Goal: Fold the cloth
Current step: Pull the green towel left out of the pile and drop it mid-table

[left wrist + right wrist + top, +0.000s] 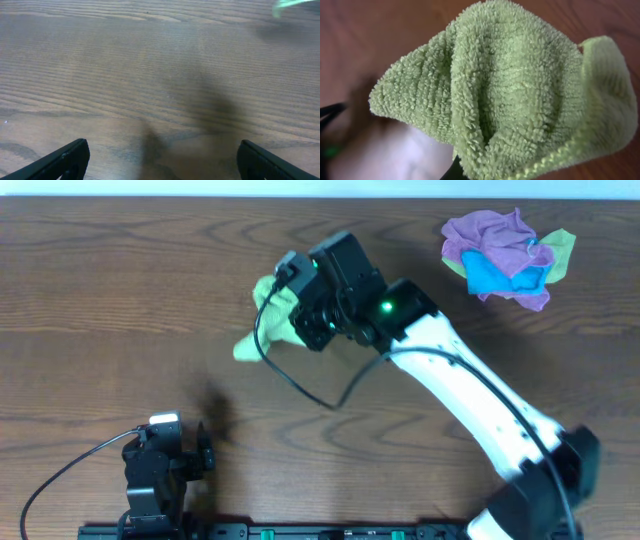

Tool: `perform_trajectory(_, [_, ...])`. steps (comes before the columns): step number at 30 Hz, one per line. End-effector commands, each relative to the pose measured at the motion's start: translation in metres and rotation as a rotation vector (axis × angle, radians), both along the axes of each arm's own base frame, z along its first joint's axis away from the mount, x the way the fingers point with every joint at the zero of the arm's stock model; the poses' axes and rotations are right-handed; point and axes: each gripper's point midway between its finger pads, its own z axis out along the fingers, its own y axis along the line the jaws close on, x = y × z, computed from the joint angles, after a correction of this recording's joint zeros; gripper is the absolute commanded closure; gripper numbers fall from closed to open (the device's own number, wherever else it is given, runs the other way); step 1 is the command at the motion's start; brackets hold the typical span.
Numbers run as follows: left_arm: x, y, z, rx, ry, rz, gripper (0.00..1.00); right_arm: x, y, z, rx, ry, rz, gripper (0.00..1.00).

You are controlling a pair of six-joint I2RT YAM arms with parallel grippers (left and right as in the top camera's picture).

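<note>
A light green terry cloth [262,320] hangs bunched from my right gripper [300,305] at the table's middle, its lower corner drooping to the left. In the right wrist view the green cloth [505,95] fills the frame in crumpled folds and hides the fingers; only a dark sliver of one jaw shows at the bottom. The right gripper is shut on the cloth. My left gripper [162,160] is open and empty, low over bare wood near the front left [165,465]. A blurred green edge of the cloth [295,4] shows at the top right of the left wrist view.
A pile of other cloths, purple, blue and yellow-green [508,255], lies at the back right of the wooden table [120,300]. A black cable [300,385] loops off the right arm over the table's middle.
</note>
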Motion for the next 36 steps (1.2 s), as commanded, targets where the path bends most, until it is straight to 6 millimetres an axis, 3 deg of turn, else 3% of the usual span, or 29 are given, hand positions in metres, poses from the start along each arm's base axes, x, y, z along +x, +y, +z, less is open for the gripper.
perform_trajectory(1, [-0.001,0.002,-0.003,-0.002,0.005,0.014,0.05,0.027,-0.018,-0.043,-0.057,0.077,-0.090,0.99])
perform_trajectory(3, [-0.001,0.002,-0.003,-0.002,0.006,0.013,0.05,0.036,-0.053,-0.074,-0.171,0.150,-0.234,0.97])
perform_trajectory(4, [-0.001,0.002,-0.003,-0.002,0.006,0.013,0.05,0.037,-0.076,-0.084,-0.241,0.178,-0.322,0.76])
perform_trajectory(5, [-0.001,0.002,-0.003,-0.002,0.005,0.013,0.05,0.038,-0.103,-0.092,-0.320,0.202,-0.421,0.27])
perform_trajectory(6, [-0.001,0.002,-0.003,-0.002,0.006,0.013,0.05,0.038,-0.126,-0.095,-0.380,0.214,-0.488,0.01])
perform_trajectory(8, [-0.001,0.002,-0.003,-0.002,0.005,0.013,0.05,0.039,-0.154,-0.092,-0.423,0.228,-0.551,0.01])
perform_trajectory(10, [-0.001,0.002,-0.003,-0.002,0.005,0.013,0.05,0.041,-0.170,-0.081,-0.396,0.233,-0.588,0.01])
perform_trajectory(14, [-0.001,0.000,-0.004,-0.010,0.006,0.003,0.05,0.044,-0.183,-0.061,-0.350,0.218,-0.622,0.01])
perform_trajectory(18, [-0.001,-0.004,-0.005,-0.021,0.010,-0.014,0.05,0.026,-0.176,-0.059,-0.284,0.318,-0.595,0.01])
perform_trajectory(23, [0.002,-0.014,-0.003,-0.064,-0.004,-0.058,0.05,-0.001,-0.147,-0.062,-0.156,0.485,-0.496,0.01])
perform_trajectory(25, [0.006,-0.026,0.004,-0.100,-0.034,-0.118,0.05,-0.008,-0.143,-0.067,-0.129,0.530,-0.479,0.01])
perform_trajectory(28, [0.011,-0.041,0.018,-0.142,-0.085,-0.193,0.05,-0.018,-0.152,-0.086,-0.145,0.583,-0.490,0.01])
perform_trajectory(36, [0.010,-0.046,0.059,-0.308,-0.069,-0.121,0.05,-0.049,-0.153,-0.132,0.023,0.755,-0.445,0.01])
